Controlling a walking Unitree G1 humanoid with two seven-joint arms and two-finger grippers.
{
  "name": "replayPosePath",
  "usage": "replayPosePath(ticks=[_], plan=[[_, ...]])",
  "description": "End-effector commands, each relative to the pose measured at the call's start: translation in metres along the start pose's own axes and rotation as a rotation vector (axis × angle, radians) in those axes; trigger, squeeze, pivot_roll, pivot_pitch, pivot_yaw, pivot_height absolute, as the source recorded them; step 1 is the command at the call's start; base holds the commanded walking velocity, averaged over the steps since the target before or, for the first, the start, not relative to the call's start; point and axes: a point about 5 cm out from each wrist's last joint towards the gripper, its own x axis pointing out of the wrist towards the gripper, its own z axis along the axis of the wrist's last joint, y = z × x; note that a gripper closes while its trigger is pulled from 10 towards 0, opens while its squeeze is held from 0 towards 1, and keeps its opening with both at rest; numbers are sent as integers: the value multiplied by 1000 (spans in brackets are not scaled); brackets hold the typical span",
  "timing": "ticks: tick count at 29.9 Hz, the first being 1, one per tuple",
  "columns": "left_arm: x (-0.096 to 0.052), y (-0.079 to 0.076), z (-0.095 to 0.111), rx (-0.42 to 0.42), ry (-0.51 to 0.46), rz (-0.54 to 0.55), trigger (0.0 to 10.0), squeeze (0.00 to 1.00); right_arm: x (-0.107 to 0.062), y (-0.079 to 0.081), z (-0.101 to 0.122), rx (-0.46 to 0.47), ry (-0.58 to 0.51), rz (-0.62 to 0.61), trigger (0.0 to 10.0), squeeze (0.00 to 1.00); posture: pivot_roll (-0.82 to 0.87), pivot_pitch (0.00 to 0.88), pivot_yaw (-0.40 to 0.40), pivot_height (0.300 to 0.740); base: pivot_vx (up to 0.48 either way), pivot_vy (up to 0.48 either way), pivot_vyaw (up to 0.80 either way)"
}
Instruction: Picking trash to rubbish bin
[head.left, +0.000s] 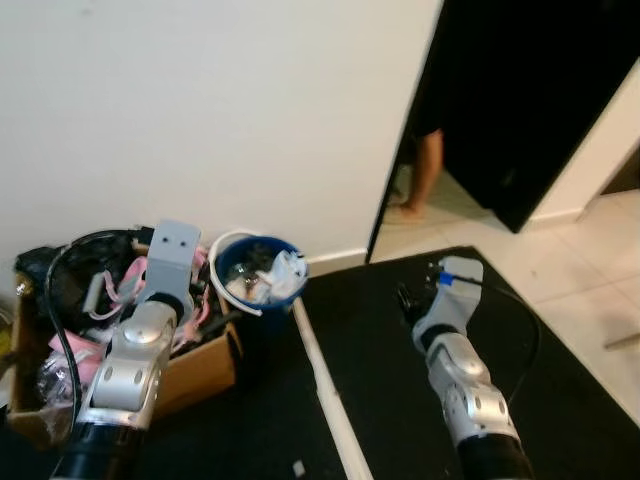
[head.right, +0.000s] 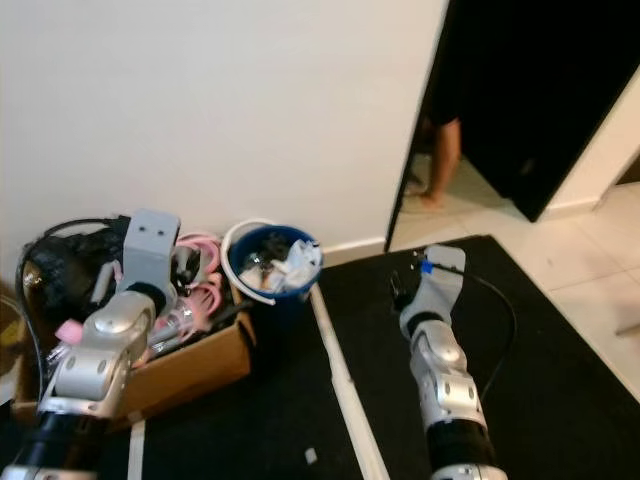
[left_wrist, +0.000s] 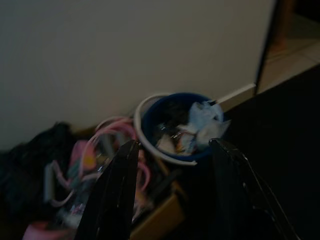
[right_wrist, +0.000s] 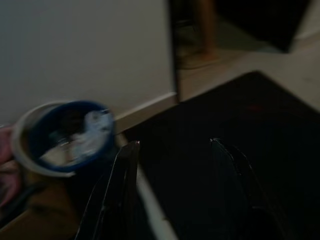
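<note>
Before you a white wall (head.left: 200, 100) meets a black floor mat (head.left: 400, 380), and against the wall a cardboard box (head.left: 200, 375) of pink and black clutter stands touching the blue rubbish bin (head.left: 262, 272), which has a white handle and is already filled with crumpled trash (head.left: 285, 272). Your left end effector (left_wrist: 172, 155) is raised over the box with its fingers wide apart and nothing between them, the bin just beyond its tips. Your right end effector (right_wrist: 172, 155) hangs over the mat, well to the right of the bin, also spread wide and holding nothing, while a person's bare leg (head.left: 428, 165) shows in the dark doorway behind.
</note>
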Motion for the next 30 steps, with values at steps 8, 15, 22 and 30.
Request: replayPosePath(ticks=[8,15,22,30], plan=[[1,-1,-2,15,12,9,10000,0,-2,-7,-1,3,7,-34,10000,0,54,67,7,740,0,0,-800],[3,-6,-1,14,3,-10,10000,0,-2,-13,0,30,12,-78,10000,0,46,74,9,740,0,0,-800],[2,-10,-1,10,-6,-37,10000,0,-2,-8,-1,13,12,-55,10000,0,43,68,17,740,0,0,-800],[1,-8,-4,14,7,-18,10000,0,-3,-10,-2,10,18,-57,10000,0,43,63,16,740,0,0,-800]])
